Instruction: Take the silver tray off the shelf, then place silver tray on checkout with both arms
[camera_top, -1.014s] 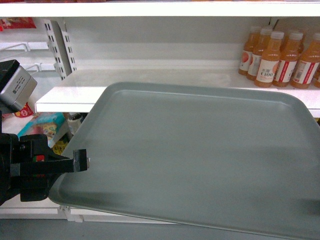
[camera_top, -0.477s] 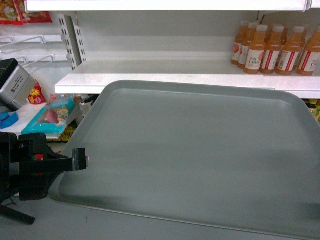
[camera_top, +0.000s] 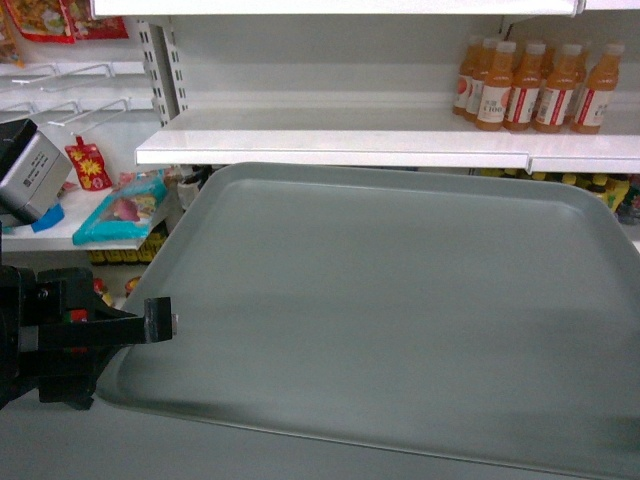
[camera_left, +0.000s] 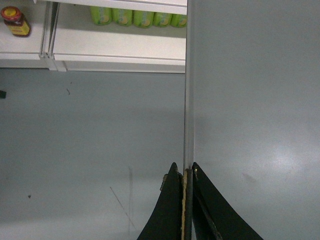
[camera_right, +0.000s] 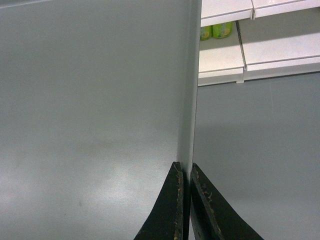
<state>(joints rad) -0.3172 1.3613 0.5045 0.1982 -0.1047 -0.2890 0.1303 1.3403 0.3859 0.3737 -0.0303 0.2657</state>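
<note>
I see the silver tray (camera_top: 390, 310) held level in the air in front of the shelf (camera_top: 330, 135), clear of the shelf board and filling most of the head view. The left gripper (camera_left: 186, 172) is clamped narrow on the tray's left rim, one finger on each face of the edge. The right gripper (camera_right: 186, 170) pinches the opposite rim the same way; in the head view that side of the tray runs out of frame.

Compared with the earlier head pictures, the shelf board sits higher and further right in frame, and its front edge no longer overlaps the tray's far rim as it did a second ago. The orange juice bottles (camera_top: 530, 85) appear smaller and higher. More of the left-hand racking (camera_top: 160, 60) shows, with a teal packet (camera_top: 125, 210) and a red packet (camera_top: 88, 165) on a lower shelf. The tray and the left arm (camera_top: 60, 335) keep nearly the same place in frame.

Both wrist views show grey floor (camera_left: 90, 150) beneath the tray and green bottles (camera_left: 135, 15) on a low shelf.
</note>
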